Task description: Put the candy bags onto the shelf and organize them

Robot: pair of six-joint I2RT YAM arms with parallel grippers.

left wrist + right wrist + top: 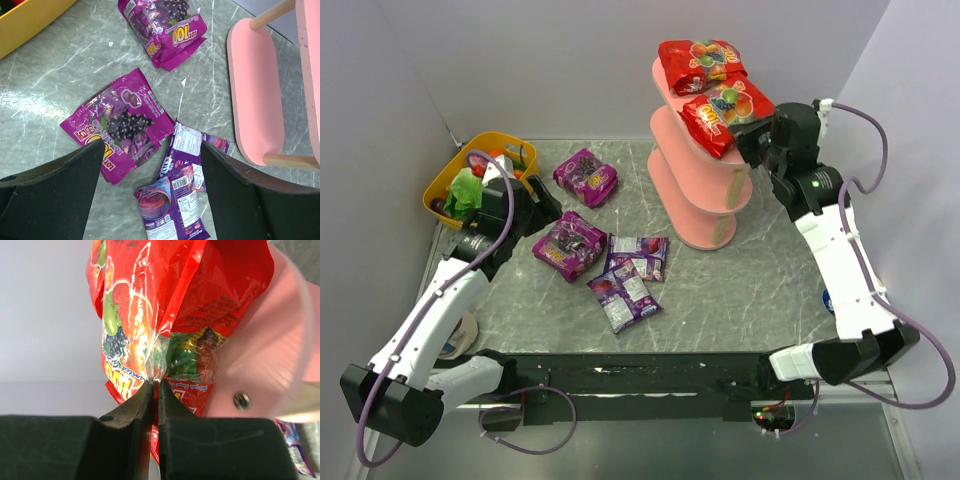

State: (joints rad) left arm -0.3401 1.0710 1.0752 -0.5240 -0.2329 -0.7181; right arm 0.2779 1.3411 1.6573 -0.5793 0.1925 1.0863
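Right gripper (156,387) pinched almost shut on clear seam of red bag (725,112), which lies on top board of shelf (700,225) and overhangs its edge, with second red bag (698,58) just behind. Appears to be placing or straightening step for red pair. Calls next for clean let-go and straight retreat, so as not to drag bag off board. Four purple bags (585,177) not yet shelved, flat on table (760,290). Left gripper (152,145) wide open and empty, poised above purple bags, near basket (442,185).
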